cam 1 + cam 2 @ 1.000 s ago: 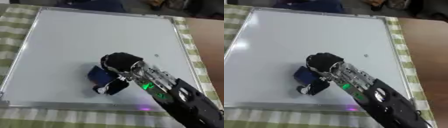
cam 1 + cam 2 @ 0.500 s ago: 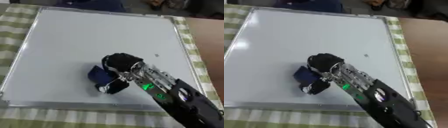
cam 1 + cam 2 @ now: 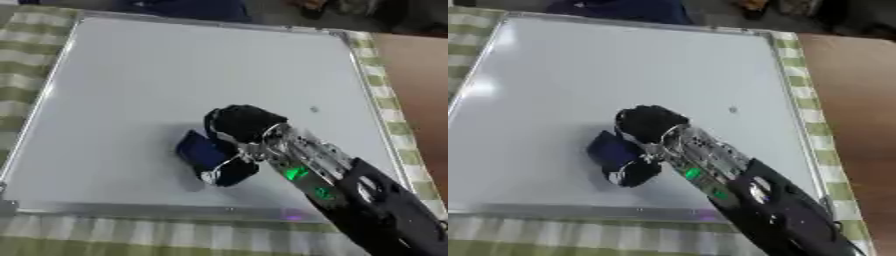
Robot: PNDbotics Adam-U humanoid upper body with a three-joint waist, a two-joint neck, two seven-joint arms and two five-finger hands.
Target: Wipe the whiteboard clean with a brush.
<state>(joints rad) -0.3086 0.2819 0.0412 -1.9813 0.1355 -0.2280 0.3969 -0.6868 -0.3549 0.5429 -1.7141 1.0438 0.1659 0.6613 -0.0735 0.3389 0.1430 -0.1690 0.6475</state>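
A white whiteboard (image 3: 166,75) with a silver frame lies flat on the table and fills most of both views. My right hand (image 3: 243,125) reaches in from the lower right and rests on the board's lower middle. Its fingers are curled round a dark blue brush (image 3: 201,151), which presses on the board surface. A small dark mark (image 3: 314,109) sits on the board to the right of the hand. My left hand shows in neither view.
A green and white checked cloth (image 3: 52,240) lies under the board and shows along the left, bottom and right edges. Brown tabletop (image 3: 855,100) runs down the right side. Dark objects (image 3: 188,7) sit beyond the board's far edge.
The right hand and brush stay at about the same spot on the board's lower middle, shifted only slightly.
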